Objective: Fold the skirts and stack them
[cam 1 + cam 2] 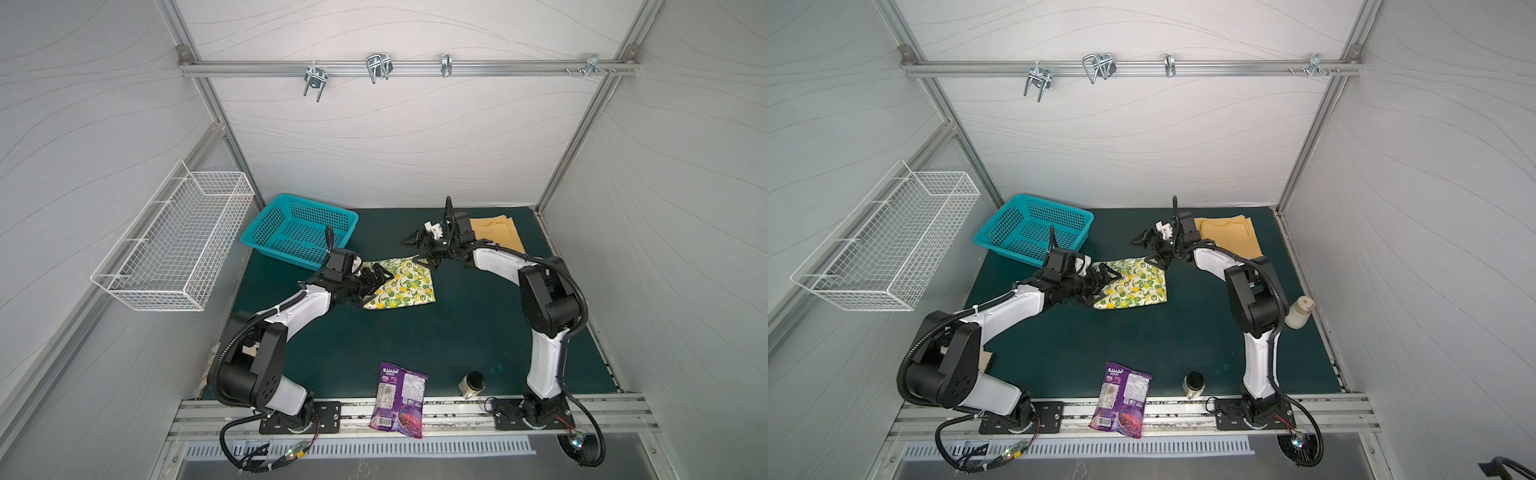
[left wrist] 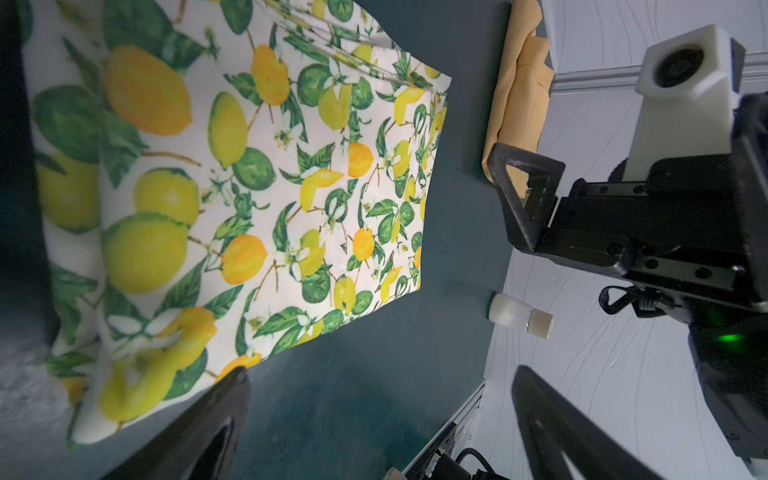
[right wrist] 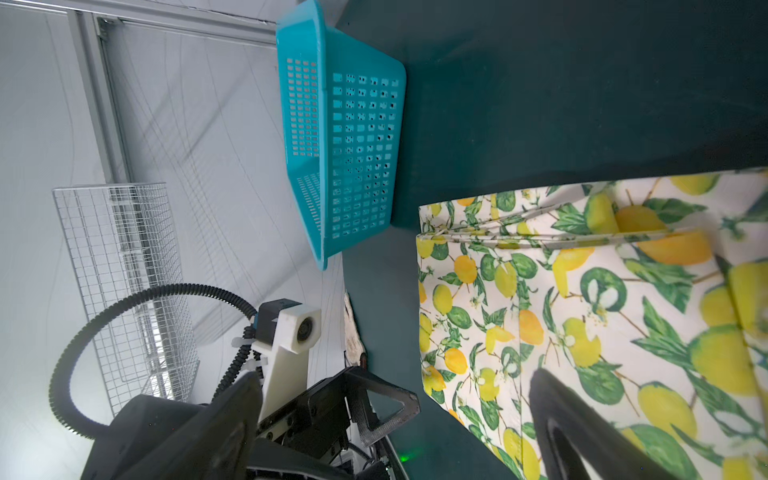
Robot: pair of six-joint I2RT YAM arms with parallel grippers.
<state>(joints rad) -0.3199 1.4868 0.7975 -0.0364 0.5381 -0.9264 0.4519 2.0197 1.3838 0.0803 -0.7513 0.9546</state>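
The lemon-print skirt [image 1: 405, 286] [image 1: 1136, 286] lies folded flat on the green mat. The mustard-yellow skirt [image 1: 498, 232] [image 1: 1229, 235] lies folded at the back right. My left gripper [image 1: 376, 286] [image 1: 1104, 286] is open at the lemon skirt's left edge; in the left wrist view the left gripper [image 2: 380, 376] has only mat between its fingers, with the lemon skirt [image 2: 270, 187] beside one finger. My right gripper [image 1: 417, 251] [image 1: 1145, 251] is open over the skirt's far right corner. The right wrist view shows the right gripper [image 3: 395, 384] empty, one finger above the lemon skirt [image 3: 582, 311].
A teal basket [image 1: 299, 230] [image 3: 353, 145] stands at the back left, with a white wire basket [image 1: 174, 245] on the left wall. A purple snack bag [image 1: 399, 399] and a small jar [image 1: 471, 384] sit at the front edge. A white bottle [image 1: 1298, 311] stands by the right wall.
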